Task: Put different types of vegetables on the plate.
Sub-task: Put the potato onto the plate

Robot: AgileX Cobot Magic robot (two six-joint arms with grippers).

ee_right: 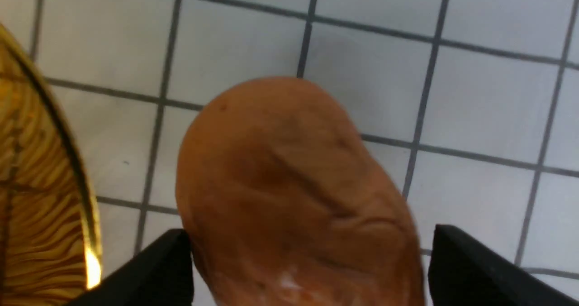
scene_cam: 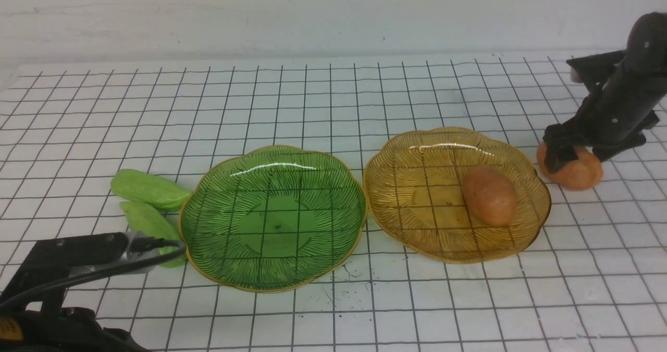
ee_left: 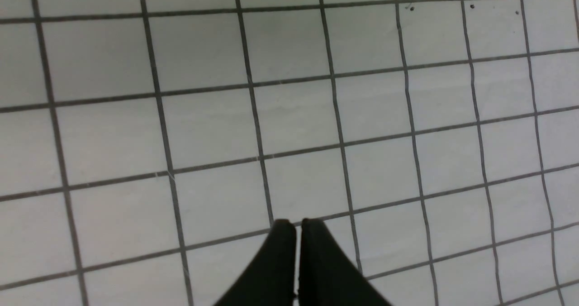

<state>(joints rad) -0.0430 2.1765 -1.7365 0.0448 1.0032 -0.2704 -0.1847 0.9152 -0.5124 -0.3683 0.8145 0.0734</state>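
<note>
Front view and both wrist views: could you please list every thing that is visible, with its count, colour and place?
table cover: one, white with dark grid, under everything
wall: one, white, behind the table
green plate: one, translucent green, centre-left, empty
amber plate: one, translucent amber, right of the green plate
cucumber pieces: two, light green, on the table left of the green plate
plated potato: one, orange-brown, in the amber plate
table potato: one, orange-brown, right of the amber plate
left gripper: one, black, shut, near left
right gripper: one, black, open, straddling the table potato

Lit brightly and evenly from overhead, with faint shadows. Streaked with white glare on green plate [scene_cam: 271, 167] and amber plate [scene_cam: 448, 146]. Softly blurred on close potato [ee_right: 289, 197].
</note>
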